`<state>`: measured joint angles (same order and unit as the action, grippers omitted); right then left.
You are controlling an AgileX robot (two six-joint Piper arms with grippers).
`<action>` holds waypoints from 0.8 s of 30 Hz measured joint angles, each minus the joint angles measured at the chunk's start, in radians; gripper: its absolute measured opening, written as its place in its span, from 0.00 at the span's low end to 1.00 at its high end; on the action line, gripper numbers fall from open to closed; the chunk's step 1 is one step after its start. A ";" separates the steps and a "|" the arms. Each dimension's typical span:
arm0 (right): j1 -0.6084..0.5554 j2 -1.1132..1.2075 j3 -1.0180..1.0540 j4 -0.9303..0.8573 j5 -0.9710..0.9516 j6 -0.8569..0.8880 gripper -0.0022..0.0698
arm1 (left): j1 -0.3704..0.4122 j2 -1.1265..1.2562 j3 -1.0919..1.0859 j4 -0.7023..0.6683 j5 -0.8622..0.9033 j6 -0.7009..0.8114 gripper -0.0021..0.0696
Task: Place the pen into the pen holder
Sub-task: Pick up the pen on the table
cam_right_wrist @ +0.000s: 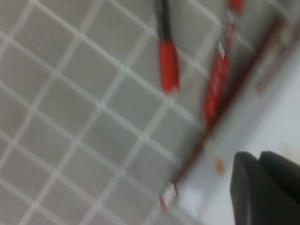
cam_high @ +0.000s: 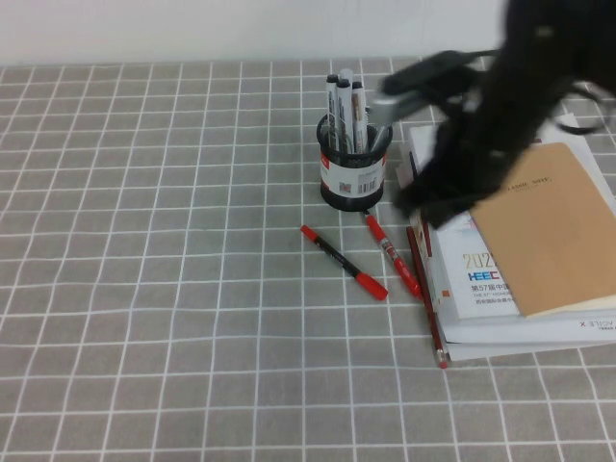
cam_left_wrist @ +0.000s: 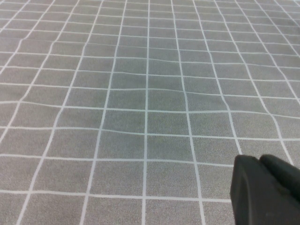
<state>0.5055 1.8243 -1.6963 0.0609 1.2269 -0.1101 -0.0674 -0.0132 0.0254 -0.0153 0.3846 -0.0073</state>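
Note:
The pen [cam_high: 344,262], black in the middle with red ends, lies flat on the checked cloth in front of the pen holder [cam_high: 354,171]. The holder is a black mesh cup with a white label, and several markers stand in it. In the right wrist view the pen's red end [cam_right_wrist: 168,65] shows. My right gripper [cam_high: 423,207] hangs blurred over the left edge of the books, to the right of the pen, fingers [cam_right_wrist: 248,187] together and empty. My left gripper [cam_left_wrist: 265,187] is shut and empty over bare cloth, out of the high view.
A red pen with a clear middle [cam_high: 393,255] and a long dark-red stick [cam_high: 426,298] lie between the pen and a stack of books [cam_high: 539,250] on the right. The checked cloth [cam_high: 144,289] covers the table.

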 joint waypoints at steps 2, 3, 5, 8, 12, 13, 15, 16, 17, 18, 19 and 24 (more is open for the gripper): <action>0.016 0.071 -0.074 0.011 0.000 -0.009 0.01 | 0.000 0.000 0.000 0.000 0.000 0.000 0.02; 0.025 0.104 -0.100 0.018 0.000 -0.011 0.01 | 0.000 0.000 0.000 0.000 0.000 0.000 0.02; 0.037 0.160 -0.152 0.033 0.000 -0.014 0.01 | 0.000 0.000 0.000 0.000 0.000 0.000 0.02; 0.062 0.243 -0.208 0.040 0.000 -0.039 0.02 | 0.000 0.000 0.000 0.000 0.000 0.000 0.02; 0.088 0.327 -0.248 0.040 0.000 -0.067 0.08 | 0.000 0.000 0.000 0.000 0.000 0.000 0.02; 0.093 0.347 -0.257 0.040 0.000 -0.074 0.12 | 0.000 0.000 0.000 0.000 0.000 0.000 0.02; 0.103 0.384 -0.275 0.040 0.000 -0.083 0.23 | 0.000 0.000 0.000 0.000 0.000 0.000 0.02; 0.104 0.401 -0.285 0.035 0.000 -0.086 0.29 | 0.000 0.000 0.000 0.000 0.000 0.000 0.02; 0.107 0.416 -0.297 0.030 0.000 -0.088 0.34 | 0.000 0.000 0.000 0.000 0.000 0.000 0.02; 0.112 0.427 -0.307 0.022 0.000 -0.088 0.37 | 0.000 0.000 0.000 0.000 0.000 0.000 0.02; 0.112 0.438 -0.320 0.013 0.000 -0.088 0.40 | 0.000 0.000 0.000 0.000 0.000 0.000 0.02; 0.116 0.477 -0.365 -0.020 0.000 -0.088 0.44 | 0.000 0.000 0.000 0.000 0.000 0.000 0.02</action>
<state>0.6212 2.3016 -2.0614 0.0405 1.2269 -0.1983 -0.0674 -0.0132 0.0254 -0.0153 0.3846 -0.0073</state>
